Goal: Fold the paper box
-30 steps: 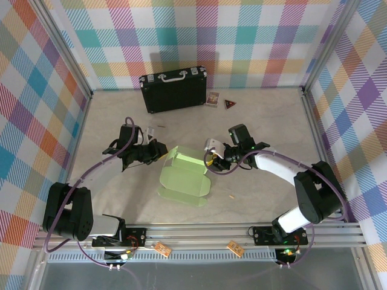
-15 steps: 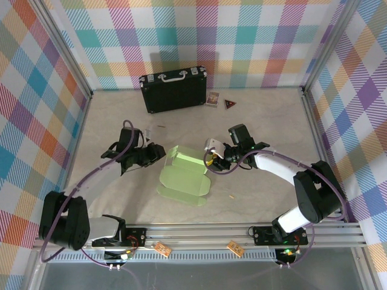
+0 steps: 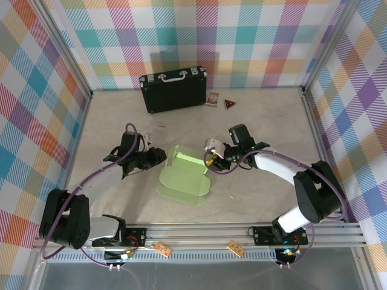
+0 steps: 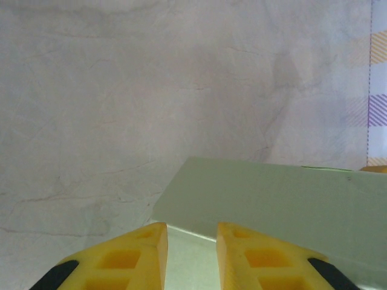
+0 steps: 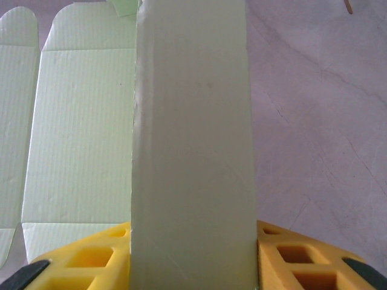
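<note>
One paper box (image 3: pixel 184 175), pale-green creased card

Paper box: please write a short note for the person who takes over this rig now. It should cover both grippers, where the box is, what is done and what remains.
Left gripper: open, fingers slightly apart beside the left edge of the paper box, holding nothing.
Right gripper: part open around one upright panel of the box.
Box: in the middle of the table, between the two grippers.
Done: several walls are raised; the lid and end flaps are still open.
Left: raise the other walls, tuck the flaps in, close the box.
</note>
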`<control>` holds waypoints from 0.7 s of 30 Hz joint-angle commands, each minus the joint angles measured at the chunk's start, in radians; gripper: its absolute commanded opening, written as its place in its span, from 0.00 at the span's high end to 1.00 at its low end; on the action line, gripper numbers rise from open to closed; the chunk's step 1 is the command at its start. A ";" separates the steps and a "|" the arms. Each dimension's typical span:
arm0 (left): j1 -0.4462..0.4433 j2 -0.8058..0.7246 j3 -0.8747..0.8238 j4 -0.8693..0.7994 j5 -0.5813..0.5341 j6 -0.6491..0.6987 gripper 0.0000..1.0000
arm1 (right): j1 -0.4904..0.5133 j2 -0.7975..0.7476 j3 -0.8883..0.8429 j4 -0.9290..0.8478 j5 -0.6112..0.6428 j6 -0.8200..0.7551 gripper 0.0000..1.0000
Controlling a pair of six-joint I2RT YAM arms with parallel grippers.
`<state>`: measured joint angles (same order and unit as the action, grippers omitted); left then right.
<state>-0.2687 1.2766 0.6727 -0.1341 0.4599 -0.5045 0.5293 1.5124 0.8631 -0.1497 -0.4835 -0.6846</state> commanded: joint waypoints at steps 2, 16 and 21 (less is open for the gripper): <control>-0.046 0.010 0.024 0.050 0.018 0.093 0.72 | -0.004 -0.003 0.011 0.018 -0.038 0.010 0.58; -0.255 -0.025 0.003 0.112 -0.357 0.344 0.68 | -0.005 -0.009 0.018 0.011 -0.054 0.017 0.58; -0.282 -0.036 -0.067 0.267 -0.378 0.476 0.67 | -0.005 -0.011 0.017 0.005 -0.052 0.016 0.58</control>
<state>-0.5217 1.2655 0.6476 -0.0025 0.1020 -0.1486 0.5171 1.5124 0.8631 -0.1585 -0.4812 -0.6693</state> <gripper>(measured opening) 0.325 0.416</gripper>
